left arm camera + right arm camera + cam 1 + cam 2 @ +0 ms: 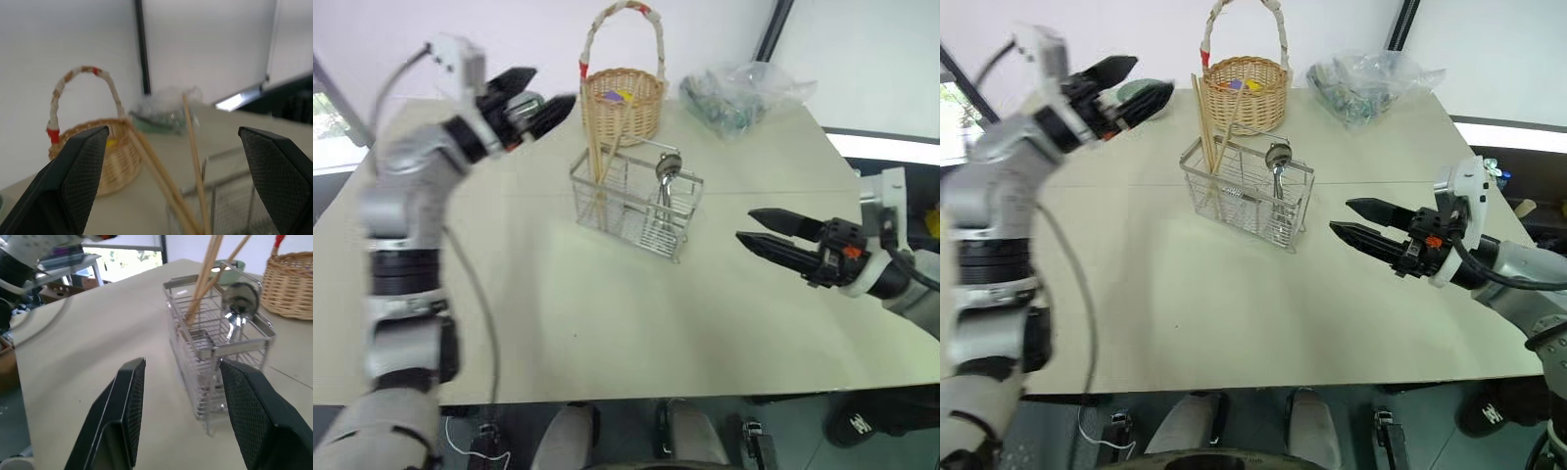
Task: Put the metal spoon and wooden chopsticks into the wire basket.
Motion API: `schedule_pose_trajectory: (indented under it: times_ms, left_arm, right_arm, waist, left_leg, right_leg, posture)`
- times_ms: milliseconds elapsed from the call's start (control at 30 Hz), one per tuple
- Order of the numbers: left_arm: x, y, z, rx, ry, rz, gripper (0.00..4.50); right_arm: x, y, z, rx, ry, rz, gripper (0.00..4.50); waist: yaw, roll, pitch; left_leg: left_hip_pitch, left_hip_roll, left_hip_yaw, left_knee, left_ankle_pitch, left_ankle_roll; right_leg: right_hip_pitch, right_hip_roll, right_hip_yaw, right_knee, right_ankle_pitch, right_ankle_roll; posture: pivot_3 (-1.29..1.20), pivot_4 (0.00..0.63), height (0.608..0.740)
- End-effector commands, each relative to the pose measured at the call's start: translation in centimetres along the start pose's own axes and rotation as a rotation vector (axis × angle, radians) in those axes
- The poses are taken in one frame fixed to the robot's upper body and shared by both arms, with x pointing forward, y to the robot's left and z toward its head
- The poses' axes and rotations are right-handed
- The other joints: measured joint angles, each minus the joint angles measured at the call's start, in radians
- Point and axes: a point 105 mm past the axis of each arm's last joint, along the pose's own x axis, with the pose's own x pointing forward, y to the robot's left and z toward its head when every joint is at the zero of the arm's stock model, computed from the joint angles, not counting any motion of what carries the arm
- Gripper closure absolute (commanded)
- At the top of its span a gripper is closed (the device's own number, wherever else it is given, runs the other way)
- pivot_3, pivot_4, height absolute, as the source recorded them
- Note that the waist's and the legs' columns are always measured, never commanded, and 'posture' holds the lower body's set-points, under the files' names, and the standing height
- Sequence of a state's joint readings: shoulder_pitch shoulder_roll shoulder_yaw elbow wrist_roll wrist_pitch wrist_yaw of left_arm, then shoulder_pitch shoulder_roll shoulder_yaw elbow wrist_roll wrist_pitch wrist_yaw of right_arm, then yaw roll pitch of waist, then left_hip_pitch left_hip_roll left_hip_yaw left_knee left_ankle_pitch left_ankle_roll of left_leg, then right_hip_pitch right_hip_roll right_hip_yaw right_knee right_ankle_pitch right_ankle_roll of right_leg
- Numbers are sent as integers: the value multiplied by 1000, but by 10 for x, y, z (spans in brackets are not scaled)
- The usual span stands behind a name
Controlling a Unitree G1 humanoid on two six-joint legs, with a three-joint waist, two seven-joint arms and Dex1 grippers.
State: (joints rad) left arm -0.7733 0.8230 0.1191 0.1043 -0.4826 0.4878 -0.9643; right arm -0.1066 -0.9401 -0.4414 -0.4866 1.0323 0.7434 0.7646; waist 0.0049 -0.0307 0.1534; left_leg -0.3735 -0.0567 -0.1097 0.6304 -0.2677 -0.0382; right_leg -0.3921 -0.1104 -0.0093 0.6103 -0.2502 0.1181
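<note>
Both task items sit in the wire basket [634, 201], mid-surface. The wooden chopsticks [603, 157] stand in its left-hand compartment, leaning back so their tips cross in front of the wicker basket [623, 98]; they rest against the top rail, which is why they stay tilted, not upright. The metal spoon [1277, 166] stands handle-down in the right-hand compartment, bowl above the rim. Judgement: task looks complete.

Left end effector [536, 103] is raised left of and apart from the chopstick tops, fingers spread wide, holding nothing. That fits a hand that has let go of its load. Right end effector [1371, 227] hovers level over the bare surface [607, 323], right of the wire basket and apart from it, fingers partly open and empty, pointing toward it.

Around: wicker basket just behind the wire basket, some coloured bits inside; a crumpled clear plastic bag [744, 93] at the far right corner. The leaning chopsticks are the nearest thing the left arm could snag; nothing blocks the right arm.
</note>
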Motion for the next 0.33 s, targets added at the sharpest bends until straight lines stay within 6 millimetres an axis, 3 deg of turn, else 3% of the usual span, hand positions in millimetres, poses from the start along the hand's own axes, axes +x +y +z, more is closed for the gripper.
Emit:
schedule_pose_trajectory:
  times_ms: [33,133,333]
  left_arm:
    - [-31,-7,-7,127,149,-129,28]
    - [-53,-7,-12,160,233,-156,28]
    - [-68,-9,-17,148,299,-120,28]
  right_arm:
    - [-7,-10,12,-89,-2,-6,2028]
    - [-6,-14,12,-105,8,11,2028]
    - [5,-12,13,-131,8,70,2028]
  waist:
    - [3,0,0]
    - [12,0,1]
    - [8,1,2]
  left_leg:
    - [0,0,0,0,0,0]
    - [-1,0,-1,1,0,0]
    - [-2,0,-2,0,0,0]
  right_leg:
    - [0,0,0,0,0,0]
    - [0,-3,0,-1,-1,-3]
    - [1,-6,-1,-5,-2,-3]
  posture:
    - [0,150,681]
    - [0,150,681]
    - [0,150,681]
